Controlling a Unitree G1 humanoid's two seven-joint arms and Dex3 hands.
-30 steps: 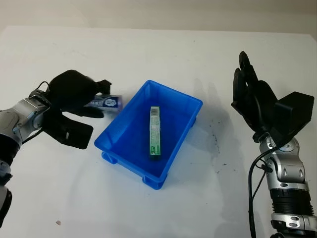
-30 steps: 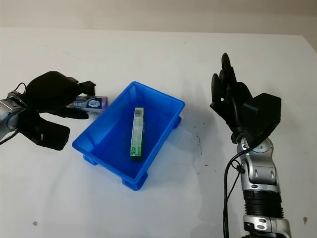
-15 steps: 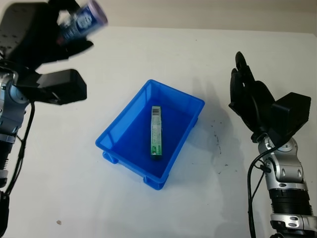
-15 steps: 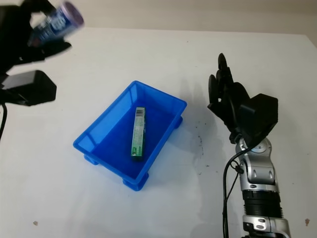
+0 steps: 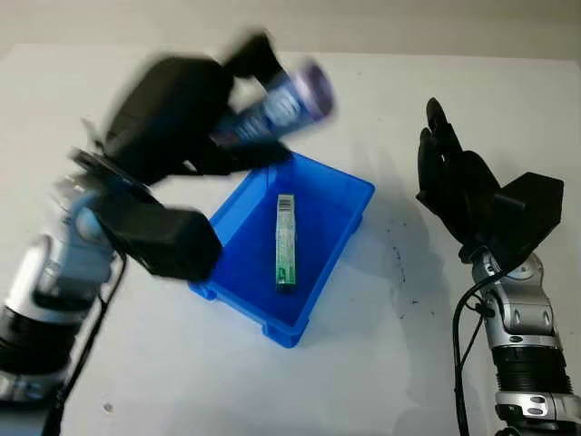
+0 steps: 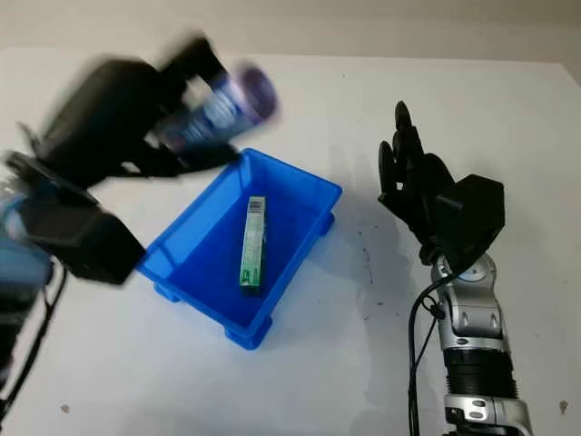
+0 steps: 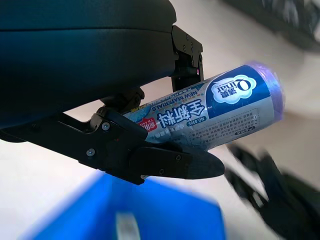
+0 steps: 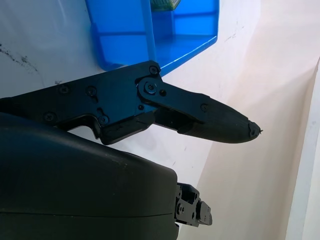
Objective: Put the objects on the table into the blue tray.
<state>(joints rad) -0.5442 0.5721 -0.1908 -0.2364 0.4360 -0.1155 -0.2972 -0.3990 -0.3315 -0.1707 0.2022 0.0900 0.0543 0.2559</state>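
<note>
Above the blue tray's point(image 5: 345, 195) far rim, the left hand point(image 5: 182, 113) clutched a purple-capped tube point(image 5: 277, 107); released early, it might roll out. Right hand point(image 5: 458, 186) stayed open beside the tray.

roll point(image 5: 277, 107): purple-capped, printed wrap, tilted above tray's far-left rim
green box point(image 5: 285, 242): flat inside tray
blue tray point(image 5: 349, 224): mid-table
</note>
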